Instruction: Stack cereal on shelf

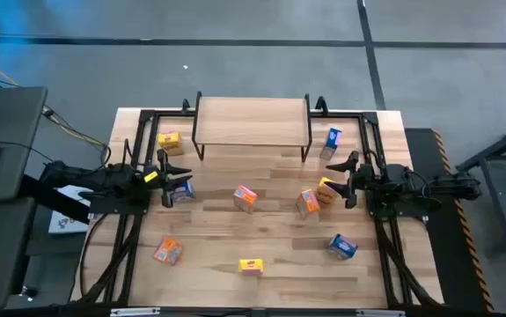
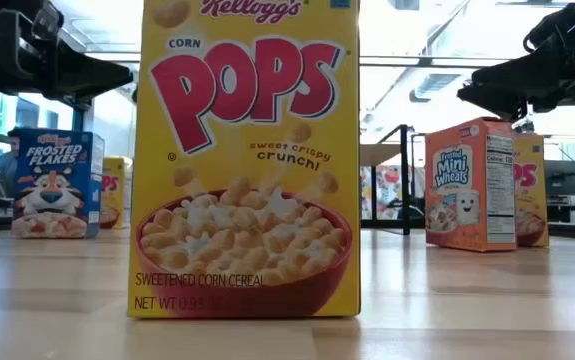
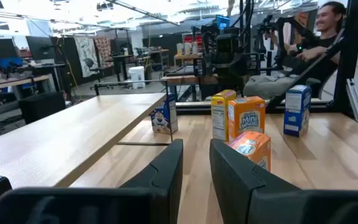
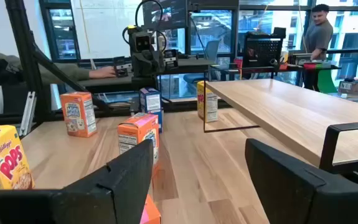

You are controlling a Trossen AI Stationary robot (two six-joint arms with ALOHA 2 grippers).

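Nothing stacked yet: the light wood wire-legged shelf is bare. Left claw slightly open and empty; right claw part-open, empty, must grasp the nearby yellow cardboard cereal box.

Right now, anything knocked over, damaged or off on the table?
Nothing damaged or spilled that I can see. The cereal boxes stand scattered at mixed angles across the table, and the shelf top is bare. Both grippers, left and right, hover at the sides, holding nothing.

Cereal boxes scattered on table before shelf.
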